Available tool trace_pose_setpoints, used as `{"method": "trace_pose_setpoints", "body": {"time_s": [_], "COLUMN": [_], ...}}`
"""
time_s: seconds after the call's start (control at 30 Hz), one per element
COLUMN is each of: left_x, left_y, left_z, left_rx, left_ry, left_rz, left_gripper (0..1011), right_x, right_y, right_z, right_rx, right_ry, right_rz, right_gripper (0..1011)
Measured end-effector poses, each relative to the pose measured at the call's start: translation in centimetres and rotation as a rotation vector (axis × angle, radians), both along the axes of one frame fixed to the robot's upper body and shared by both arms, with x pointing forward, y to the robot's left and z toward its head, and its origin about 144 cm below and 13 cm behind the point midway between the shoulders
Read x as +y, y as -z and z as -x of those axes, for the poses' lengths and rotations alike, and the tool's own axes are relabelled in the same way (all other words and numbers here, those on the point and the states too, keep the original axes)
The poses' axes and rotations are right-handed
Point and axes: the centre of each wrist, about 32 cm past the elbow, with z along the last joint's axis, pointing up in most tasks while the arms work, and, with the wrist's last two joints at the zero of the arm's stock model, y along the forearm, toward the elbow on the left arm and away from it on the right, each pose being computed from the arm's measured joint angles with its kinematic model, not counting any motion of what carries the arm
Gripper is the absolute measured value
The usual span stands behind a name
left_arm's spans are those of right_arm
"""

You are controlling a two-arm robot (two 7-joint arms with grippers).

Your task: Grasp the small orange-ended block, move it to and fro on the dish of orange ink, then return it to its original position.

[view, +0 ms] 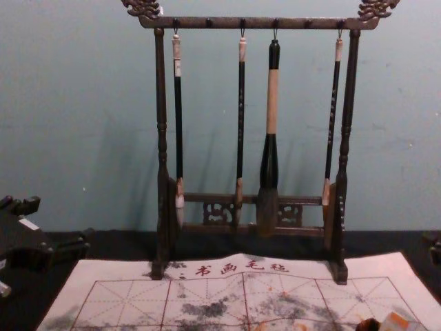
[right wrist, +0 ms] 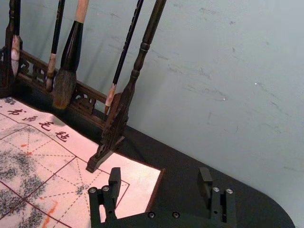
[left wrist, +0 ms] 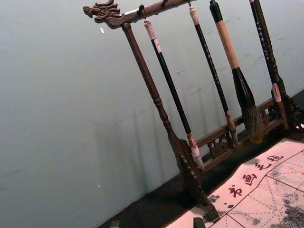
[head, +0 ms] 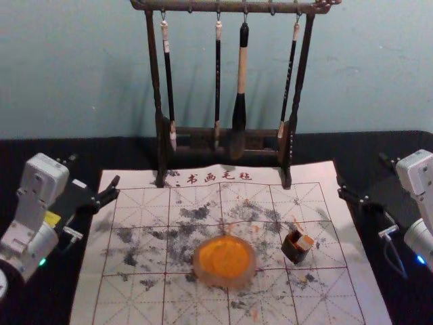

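Orange ink (head: 225, 257) sits near your block (head: 295, 250), likely easing dabs; left gripper (head: 95, 170) and right gripper (right wrist: 159, 175) (pincers apart, empty) flank the mat (head: 312, 173).

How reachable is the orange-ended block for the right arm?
Likely yes: the right gripper is open off the mat's right side, nothing visible stands between it and the block, and the ink dish is beyond.

Beyond and between the left end effector (head: 95, 170) and the right end effector (head: 362, 169), a dark wooden rack (head: 203, 6) is stood on a stained, gridded mat (head: 325, 291). Four brushes (head: 169, 88) are hung from it, the thickest third from the left end effector's side. The mat is laid on a black tabletop (head: 379, 143), before a pale wall (head: 67, 68).
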Motion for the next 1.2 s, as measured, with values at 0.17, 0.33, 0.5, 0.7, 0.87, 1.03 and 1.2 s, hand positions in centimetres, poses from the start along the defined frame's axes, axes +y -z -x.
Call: {"method": "trace_pose_setpoints", "body": {"time_s": [0.17,0.33,0.5,0.7,0.87,1.03,1.2], "left_x": [0.0,0.0,0.0,0.0,0.0,0.0,0.0], "left_y": [0.0,0.0,0.0,0.0,0.0,0.0,0.0], "left_z": [0.0,0.0,0.0,0.0,0.0,0.0,0.0], "left_rx": [0.0,0.0,0.0,0.0,0.0,0.0,0.0], "left_ry": [0.0,0.0,0.0,0.0,0.0,0.0,0.0], "left_rz": [0.0,0.0,0.0,0.0,0.0,0.0,0.0], "left_gripper": [1001,1001,1001,1001,1001,1001,1001], "right_x": [0.0,0.0,0.0,0.0,-0.1,-0.5,-1.2], "right_y": [0.0,0.0,0.0,0.0,-0.2,-0.8,-1.4], "right_z": [0.0,0.0,0.0,0.0,0.0,0.4,1.2], "right_rx": [0.0,0.0,0.0,0.0,-0.005,-0.012,-0.016], "right_ry": [0.0,0.0,0.0,0.0,-0.006,-0.036,-0.083], "right_rz": [0.0,0.0,0.0,0.0,-0.008,-0.034,-0.059], "right_gripper": [1000,1000,1000,1000,1000,1000,1000]}}
